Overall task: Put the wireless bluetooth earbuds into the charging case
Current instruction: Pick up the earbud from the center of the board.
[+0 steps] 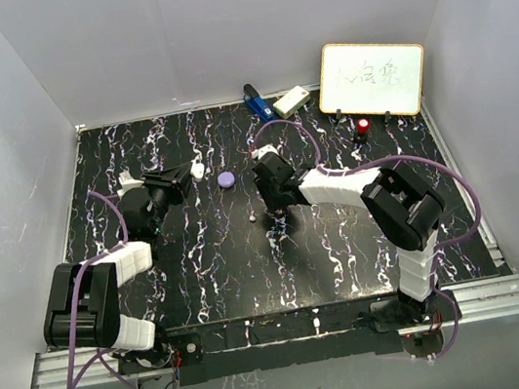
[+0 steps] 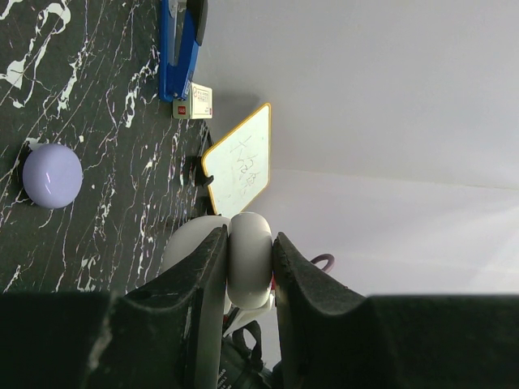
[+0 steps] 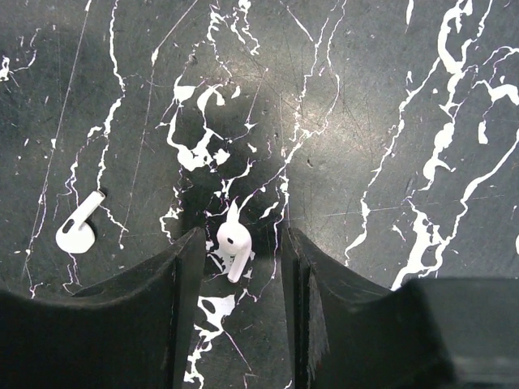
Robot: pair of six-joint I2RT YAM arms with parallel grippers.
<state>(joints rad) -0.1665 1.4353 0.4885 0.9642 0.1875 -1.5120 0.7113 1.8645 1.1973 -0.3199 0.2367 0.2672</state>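
Pick-up step, apparently: the right hand (image 3: 241, 233), unclenched, straddles a tiny white stemmed plastic earbud (image 3: 233, 245) lying untouched on the bench (image 3: 365, 121), needing a gentle pinch, while the left hand (image 2: 250, 237) grasps the rounded white charging case (image 2: 250, 267).

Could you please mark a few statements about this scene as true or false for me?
1. The left gripper is shut on a white case. True.
2. The right gripper has clamped both earbuds. False: its jaws stand open around one earbud, and the other earbud lies outside them.
3. The purple case rests on the table. True.
4. The whiteboard lies flat at the near edge. False: it stands propped at the far right.
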